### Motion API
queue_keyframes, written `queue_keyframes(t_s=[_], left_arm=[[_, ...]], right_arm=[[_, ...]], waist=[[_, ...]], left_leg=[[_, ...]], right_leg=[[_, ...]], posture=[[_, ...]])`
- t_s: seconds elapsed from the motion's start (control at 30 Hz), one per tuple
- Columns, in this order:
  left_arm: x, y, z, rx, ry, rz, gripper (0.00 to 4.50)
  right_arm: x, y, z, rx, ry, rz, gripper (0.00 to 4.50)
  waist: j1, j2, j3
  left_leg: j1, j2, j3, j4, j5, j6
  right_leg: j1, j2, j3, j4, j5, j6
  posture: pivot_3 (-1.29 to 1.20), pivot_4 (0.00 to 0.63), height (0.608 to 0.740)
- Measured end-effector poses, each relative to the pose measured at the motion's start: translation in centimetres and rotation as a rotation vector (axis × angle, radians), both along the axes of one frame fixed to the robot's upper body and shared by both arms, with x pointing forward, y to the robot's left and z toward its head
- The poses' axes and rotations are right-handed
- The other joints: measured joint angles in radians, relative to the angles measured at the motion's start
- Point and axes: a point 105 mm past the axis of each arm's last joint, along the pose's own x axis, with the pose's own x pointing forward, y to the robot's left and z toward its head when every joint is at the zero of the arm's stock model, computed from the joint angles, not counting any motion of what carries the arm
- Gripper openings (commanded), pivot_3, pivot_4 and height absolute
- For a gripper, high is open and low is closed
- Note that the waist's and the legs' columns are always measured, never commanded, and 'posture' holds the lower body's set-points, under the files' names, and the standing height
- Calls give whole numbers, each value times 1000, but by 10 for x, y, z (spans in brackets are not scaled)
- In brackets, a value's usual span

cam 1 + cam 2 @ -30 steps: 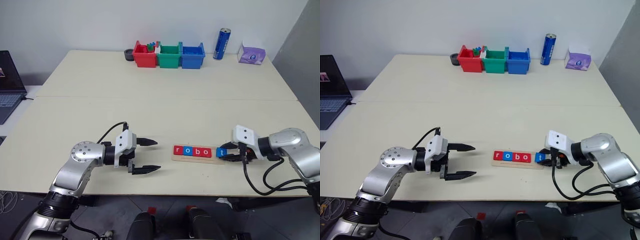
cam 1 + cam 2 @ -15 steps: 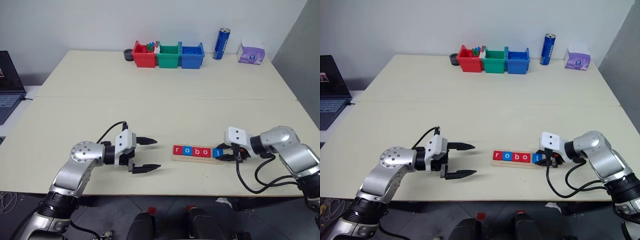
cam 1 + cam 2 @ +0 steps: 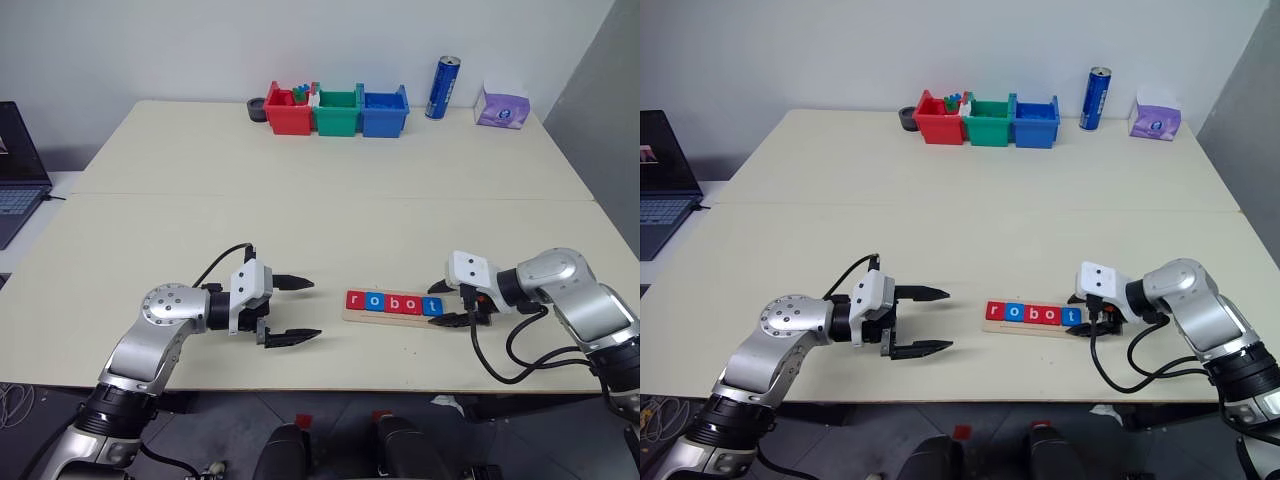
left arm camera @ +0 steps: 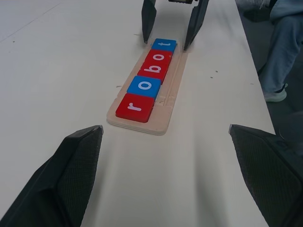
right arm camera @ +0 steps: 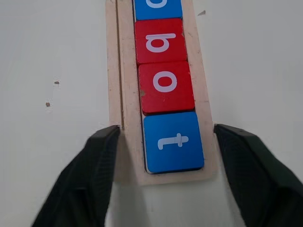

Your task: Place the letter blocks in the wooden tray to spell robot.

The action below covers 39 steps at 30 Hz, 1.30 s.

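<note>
The wooden tray point(image 3: 385, 317) lies near the table's front edge, right of centre. Several letter blocks fill it in a row: red r point(image 3: 355, 300), blue o point(image 3: 370, 301), red b point(image 3: 386, 302), red o point(image 3: 402, 303), blue t point(image 3: 430, 306). My right gripper point(image 3: 445, 305) is open, and its fingers point(image 5: 94, 170) straddle the tray's right end on either side of the t block point(image 5: 173, 141) without touching it. My left gripper point(image 3: 315, 308) stands open and empty a short way left of the tray, pointing at it.
Red point(image 3: 289, 110), green point(image 3: 338, 111) and blue point(image 3: 384, 111) bins line the table's far edge, with a blue can point(image 3: 443, 88) and a purple packet point(image 3: 502, 108) to their right. A laptop point(image 3: 18, 170) sits off the left side. A person's leg point(image 4: 284, 47) is beyond the table's front edge.
My right gripper carried the blue t block leftward, set it into the tray's right end against the red o, and opened. The left arm stayed still.
</note>
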Motion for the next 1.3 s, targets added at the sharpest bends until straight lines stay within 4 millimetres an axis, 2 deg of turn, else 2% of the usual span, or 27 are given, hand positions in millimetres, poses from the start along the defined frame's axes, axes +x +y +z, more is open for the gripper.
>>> queue_keyframes(t_s=[0.03, 0.23, 0.33, 0.43, 0.53, 0.7, 0.9, 1.3], left_arm=[[0, 0, 0, 0, 0, 0, 4500], [0, 0, 1, 0, -3, 3, 4500], [-2, 0, 0, 3, -5, 9, 4500], [-4, 1, -1, 5, -3, 12, 4500], [-5, 3, -2, 10, 1, 15, 4500], [-5, 4, -2, 10, -1, 11, 4500], [-4, 7, -6, 11, 4, 11, 4500], [-4, 7, -6, 19, -9, 10, 4500]], right_arm=[[1, 0, 1, 2, 0, -3, 4490], [2, 2, 20, 51, -27, -26, 4490], [-5, -9, 24, 21, -47, -44, 4490], [-13, -20, 12, -18, -40, -70, 3602], [-17, -26, 2, -47, -33, -86, 2518], [-14, -29, 1, -79, -84, -96, 732], [-15, -26, -4, -90, -73, -82, 732], [-9, -14, 2, -82, -94, -42, 732]], waist=[[0, 0, 0], [0, 0, 0], [3, 0, 0], [3, 0, 0], [2, 0, 0], [-2, 0, 0], [0, 0, 0], [0, 0, 0]], left_leg=[[0, 0, 0, 0, 0, 0], [0, 0, -1, 0, 0, 0], [-1, 0, -1, 0, 0, 0], [-1, 0, 0, 0, 0, 0], [0, 0, 0, 0, 0, 0], [1, 0, 1, 0, 0, 0], [0, 0, 1, 0, 0, 0], [0, 0, 0, 0, 0, 0]], right_leg=[[0, 0, 0, 0, 0, 0], [0, 0, 0, 0, 0, 0], [0, -1, -1, 0, 0, 0], [0, -1, -1, 0, 0, 0], [0, 0, -1, 0, 0, 0], [0, 0, 0, 0, -1, 1], [0, 0, 0, 0, 0, 0], [0, 0, 0, 0, 0, 0]], posture=[[0, 150, 740], [0, 150, 740], [0, 150, 740], [0, 150, 740], [0, 150, 740], [0, 150, 740], [0, 150, 740], [0, 150, 740]])
